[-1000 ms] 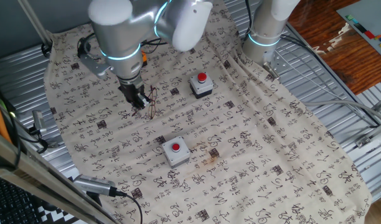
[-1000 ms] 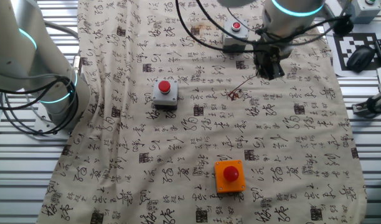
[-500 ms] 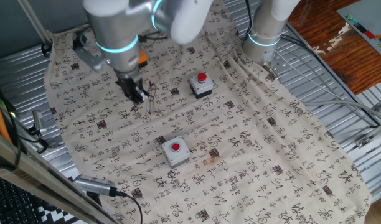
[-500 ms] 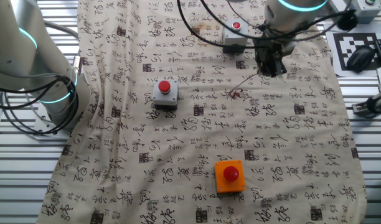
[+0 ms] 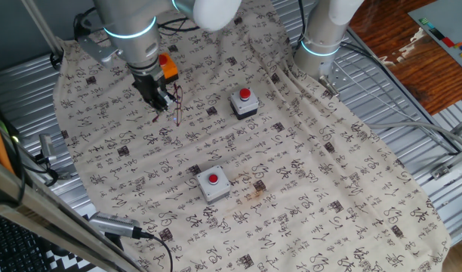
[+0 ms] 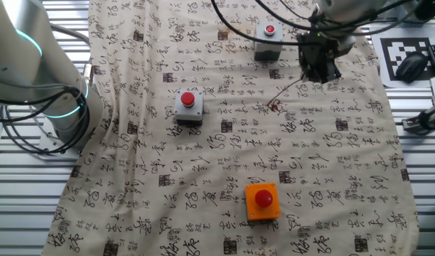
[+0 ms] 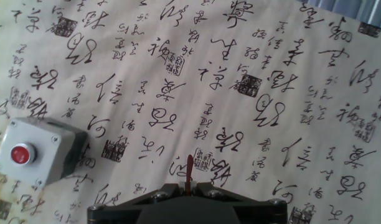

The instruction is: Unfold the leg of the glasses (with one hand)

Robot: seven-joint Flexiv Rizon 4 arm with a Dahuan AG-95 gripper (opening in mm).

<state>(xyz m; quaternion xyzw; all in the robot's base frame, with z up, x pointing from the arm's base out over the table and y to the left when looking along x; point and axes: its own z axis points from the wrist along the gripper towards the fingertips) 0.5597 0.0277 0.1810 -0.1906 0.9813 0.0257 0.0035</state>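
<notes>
The glasses (image 5: pixel 176 107) are thin reddish-brown wire spectacles that hang just right of my fingers, over the printed cloth. In the other fixed view the frame (image 6: pixel 273 107) sits low near the cloth and one thin leg runs up and right to my gripper (image 6: pixel 318 74). My gripper (image 5: pixel 160 104) is shut on the end of that leg. In the hand view the leg's reddish tip (image 7: pixel 189 169) sticks out between the shut jaws of my gripper (image 7: pixel 189 186); the rest of the glasses is hidden there.
Two grey button boxes with red buttons (image 5: pixel 244 103) (image 5: pixel 213 183) stand on the cloth, and an orange box (image 5: pixel 167 67) lies just behind my gripper. One grey box also shows in the hand view (image 7: pixel 35 151). A second arm's base (image 5: pixel 321 38) stands at the cloth's far edge.
My gripper has moved up and towards the orange box, still shut on the leg. The glasses have followed it, and the leg now stretches out from the frame.
</notes>
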